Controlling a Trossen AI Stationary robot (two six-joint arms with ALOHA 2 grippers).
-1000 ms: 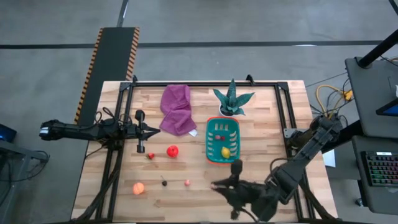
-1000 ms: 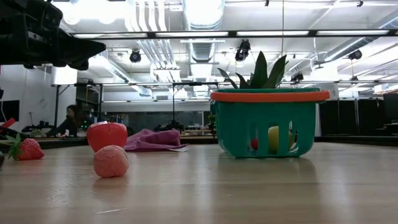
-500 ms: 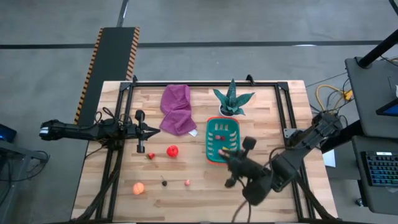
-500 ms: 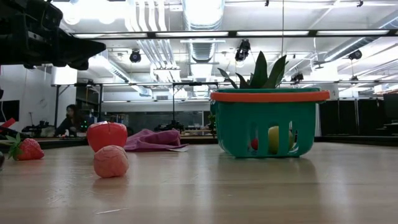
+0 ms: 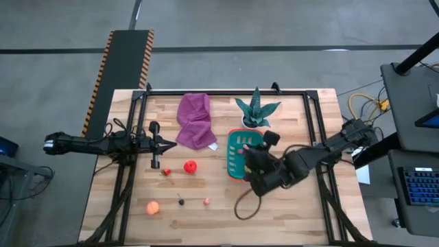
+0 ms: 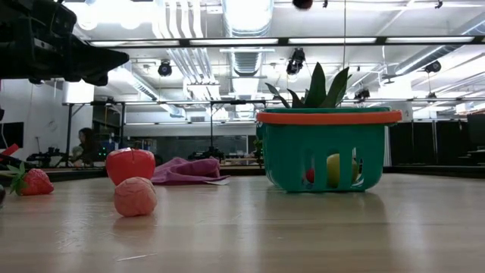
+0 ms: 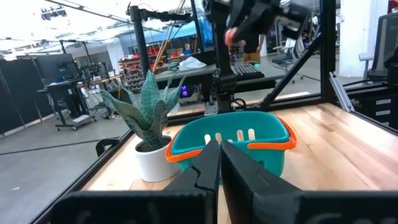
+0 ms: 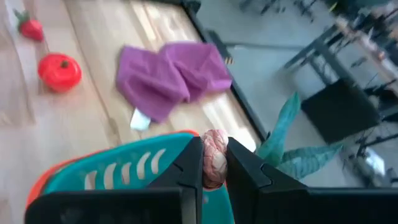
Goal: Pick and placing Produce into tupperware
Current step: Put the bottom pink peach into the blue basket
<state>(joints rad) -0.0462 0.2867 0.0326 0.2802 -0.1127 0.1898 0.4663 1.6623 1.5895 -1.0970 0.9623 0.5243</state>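
The teal tupperware basket (image 5: 231,154) with an orange rim stands right of the table's middle; a yellow lemon (image 6: 336,168) shows through its slots. My right gripper (image 5: 250,156) hangs over the basket, shut on a small pink piece (image 8: 215,167). On the wood to the left lie a red fruit (image 5: 190,166), a strawberry (image 5: 166,172), an orange ball (image 5: 152,208), a dark piece (image 5: 181,202) and another pink piece (image 5: 206,202). My left gripper (image 5: 171,143) waits shut at the table's left, holding nothing. My right gripper pinches the pink piece's two sides (image 8: 214,155) between its two fingers, near their free ends. The fingers slant downward, coming from the table's right side. The piece is lifted clear, above the basket's open top (image 7: 231,36).
A green spiky plant in a white pot (image 5: 256,110) stands just beyond the basket's far end. A purple cloth (image 5: 195,120) lies at the far middle. Black frame rails (image 5: 312,130) run along the table's sides.
My right gripper has swung from the table's near edge toward the far edge and now hangs over the basket, turning and tipping as it went, the pink piece still between its fingers. The fruits on the table have stayed where they were.
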